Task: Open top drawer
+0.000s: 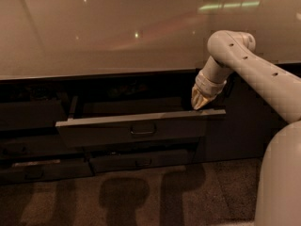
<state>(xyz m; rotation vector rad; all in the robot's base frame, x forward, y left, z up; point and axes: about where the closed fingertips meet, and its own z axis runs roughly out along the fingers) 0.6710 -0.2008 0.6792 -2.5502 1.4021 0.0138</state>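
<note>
The top drawer [108,131] stands pulled out from under the counter, its wide dark grey front tilted slightly toward me, with a small loop handle [143,129] at its centre. My gripper [199,104] hangs at the drawer's right end, its tip just above and behind the top edge of the front. The white arm [254,69] reaches in from the right. The drawer's inside is dark and mostly hidden.
A glossy beige counter [117,27] spans the top. Below the open drawer sit shorter dark drawer fronts [136,163] with like handles. A dark cabinet panel [235,135] stands to the right. Brown speckled floor [141,197] lies in front, and the robot's white body [282,182] fills the lower right.
</note>
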